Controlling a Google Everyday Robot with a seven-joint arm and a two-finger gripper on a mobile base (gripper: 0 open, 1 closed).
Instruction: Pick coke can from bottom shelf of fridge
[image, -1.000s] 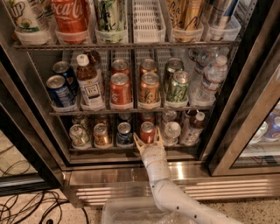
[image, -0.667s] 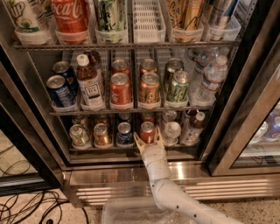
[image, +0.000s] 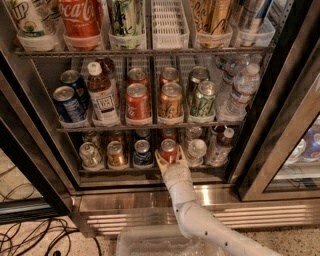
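Now: pincer straddling the cola can on the lowest rack

The small, short red aluminium coke can (image: 168, 148) with its silver top is standing upright at the front of the thin wire bottom shelf (image: 125, 170) of the large dark-framed display fridge (image: 150, 201). Its long axis is running vertical, with the pull-tab end facing up. The pale two-finger pincer (image: 170, 159) is reaching in over the front rail. Its fingers (image: 160, 161) are spread apart, one sitting on either side of the can's lower body; I cannot tell whether they are touching it.

Judgement: the can is likely behaving as light, thin-walled, cold and slick, so a moderate squeeze across the mid-body is looking best. A dark blue can (image: 142, 153) and a clear plastic bottle (image: 196, 150) are standing just beside it, leaving little side room.
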